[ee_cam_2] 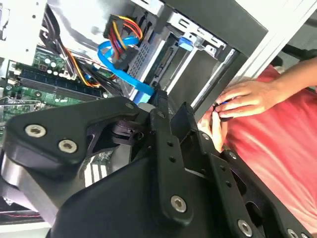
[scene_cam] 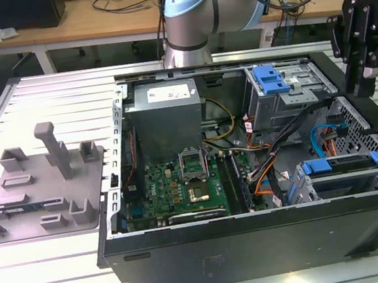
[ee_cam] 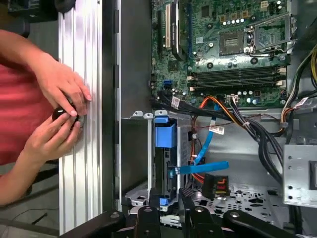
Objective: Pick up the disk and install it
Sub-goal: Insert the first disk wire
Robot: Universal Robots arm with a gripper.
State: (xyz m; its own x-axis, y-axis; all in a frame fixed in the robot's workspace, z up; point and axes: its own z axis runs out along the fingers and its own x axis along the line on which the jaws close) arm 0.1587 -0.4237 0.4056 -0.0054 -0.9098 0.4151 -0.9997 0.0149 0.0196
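Hanging at 2 o'clock in the exterior view, the robot's black hand [scene_cam: 360, 89] hovers over the rim of the open black computer case [scene_cam: 258, 244], touching nothing. In the first wrist view the hand [ee_cam: 169, 202] is partly closed. Its two fingers [ee_cam: 148, 215] stand apart, the bay beneath shows through the gap, and nothing sits between them.

The disk [scene_cam: 338, 163], a flat drive framed by blue plastic rails, stands on edge inside the grey metal bay at the case's 4 o'clock corner. It is seen edge-on, so its long blue rail and a strip of grey side are what show. In the first wrist view the disk [ee_cam: 165, 136] lies below the hand and apart from it, with a light-blue flat cable [ee_cam: 203, 168] just beside the bay.

Toward 12 o'clock from the disk sits a grey metal cage with a ribbed blue plastic tab [scene_cam: 269, 78]. The green motherboard [scene_cam: 181, 184] fills the case floor around 6 o'clock, with the grey power supply box [scene_cam: 164, 113] at its 12 o'clock. Outside the case, at 9 o'clock, a grey plastic fixture with upright posts [scene_cam: 48, 181] rests on the ribbed aluminium surface [scene_cam: 47, 279].

In the first wrist view a person in a red top [ee_cam: 15, 104] is at the surface's edge. The person's fingers [ee_cam: 69, 94] pinch a small dark round object [ee_cam: 60, 114] against the ribbed metal, well apart from the hand.
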